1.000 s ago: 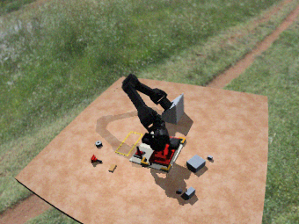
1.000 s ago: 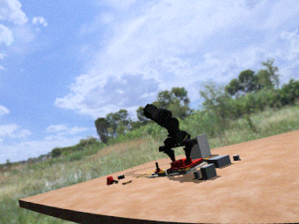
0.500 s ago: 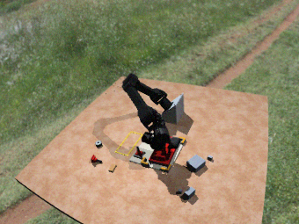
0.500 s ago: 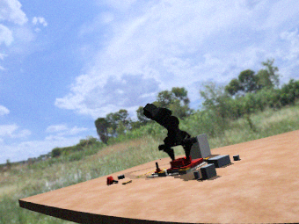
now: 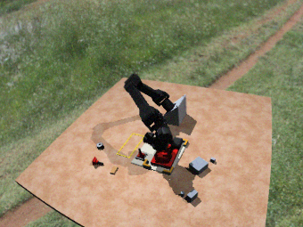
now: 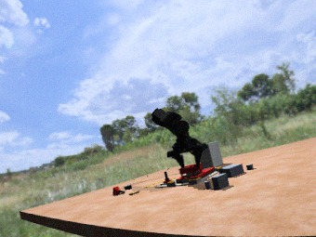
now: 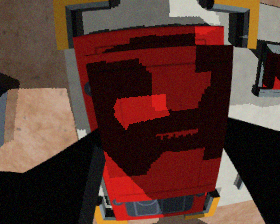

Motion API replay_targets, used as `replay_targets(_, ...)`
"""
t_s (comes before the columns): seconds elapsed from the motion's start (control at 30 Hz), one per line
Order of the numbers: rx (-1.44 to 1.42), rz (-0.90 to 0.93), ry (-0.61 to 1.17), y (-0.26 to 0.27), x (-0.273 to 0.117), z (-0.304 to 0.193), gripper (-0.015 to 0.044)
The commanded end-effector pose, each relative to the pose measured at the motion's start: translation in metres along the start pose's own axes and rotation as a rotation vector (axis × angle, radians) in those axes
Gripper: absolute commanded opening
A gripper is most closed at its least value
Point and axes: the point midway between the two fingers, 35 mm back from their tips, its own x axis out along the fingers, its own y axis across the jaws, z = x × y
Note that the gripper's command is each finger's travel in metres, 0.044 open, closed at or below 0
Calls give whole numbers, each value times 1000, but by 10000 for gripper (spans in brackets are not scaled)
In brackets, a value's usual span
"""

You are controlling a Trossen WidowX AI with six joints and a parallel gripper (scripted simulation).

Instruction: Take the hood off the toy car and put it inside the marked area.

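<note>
The red toy car (image 5: 163, 162) (image 6: 207, 173) (image 7: 212, 35) sits between yellow corner brackets on a pale base. My gripper (image 6: 190, 167) (image 7: 162, 128) is shut on the red hood (image 6: 188, 171) (image 7: 177, 172), one black finger at each side. The hood looks a little raised above the car body and slightly tilted in the exterior view. It covers most of the car in the wrist view and is partly in the arm's shadow. In the top view the arm hides the fingertips. The marked area, a yellow outline (image 5: 123, 156), lies left of the base; no object shows inside it.
A small red-and-black post (image 5: 142, 154) stands on the base's left part. Left of the outline lie a wheel (image 5: 100, 145), a red part (image 5: 96, 161) and a tan block (image 5: 114, 170). Grey blocks (image 5: 199, 165) (image 5: 192, 195) lie right and in front. A grey panel (image 5: 180, 111) stands behind.
</note>
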Motion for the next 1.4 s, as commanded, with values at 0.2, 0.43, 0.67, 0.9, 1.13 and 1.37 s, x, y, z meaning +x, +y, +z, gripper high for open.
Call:
replay_targets(0.2,4,6,-5,1,-10,1,0)
replay_targets(0.43,4,6,-5,1,-18,1,0)
replay_targets(0.67,3,7,-5,1,-46,1,0)
replay_targets(0.9,-2,2,-2,-2,-49,1,0)
replay_targets(1.13,-3,9,-4,-32,-52,3,0)
replay_targets(1.37,-4,14,-7,-63,-54,4,0)
